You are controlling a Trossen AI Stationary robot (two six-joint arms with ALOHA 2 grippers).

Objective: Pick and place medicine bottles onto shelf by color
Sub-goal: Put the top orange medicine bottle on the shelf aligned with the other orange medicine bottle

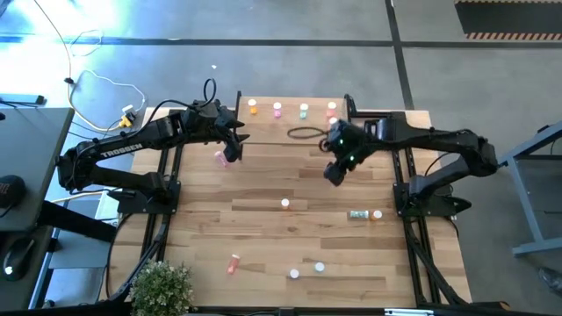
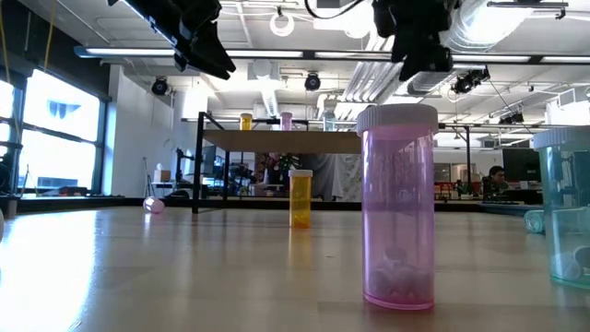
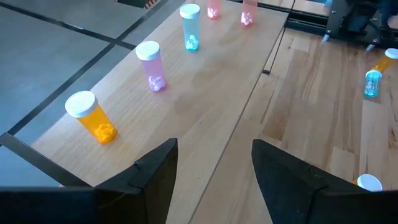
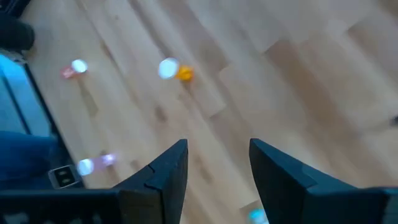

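The light-wood shelf [image 1: 294, 123] stands at the table's far edge. An orange [image 3: 93, 118], a pink [image 3: 152, 66] and a teal bottle [image 3: 191, 28] stand upright on it in a row, with two more beyond them. My left gripper [image 1: 235, 147] is open and empty above the shelf's left front corner, and its wrist view [image 3: 214, 174] shows the gap. A pink bottle [image 1: 221, 158] lies on the table beside it. My right gripper [image 1: 335, 174] is open and empty, raised over the table in front of the shelf's right end, also seen in its wrist view [image 4: 217, 168].
Loose bottles are on the table: an orange one [image 1: 285, 204] upright mid-table, a teal [image 1: 358, 214] and an orange [image 1: 377, 214] at the right, a red one [image 1: 234, 263] lying near the front, and a pink [image 1: 294, 273] and a teal [image 1: 319, 267]. A black cable loop [image 1: 305, 133] sticks out from my right wrist. A plant [image 1: 162, 288] stands at the front left corner.
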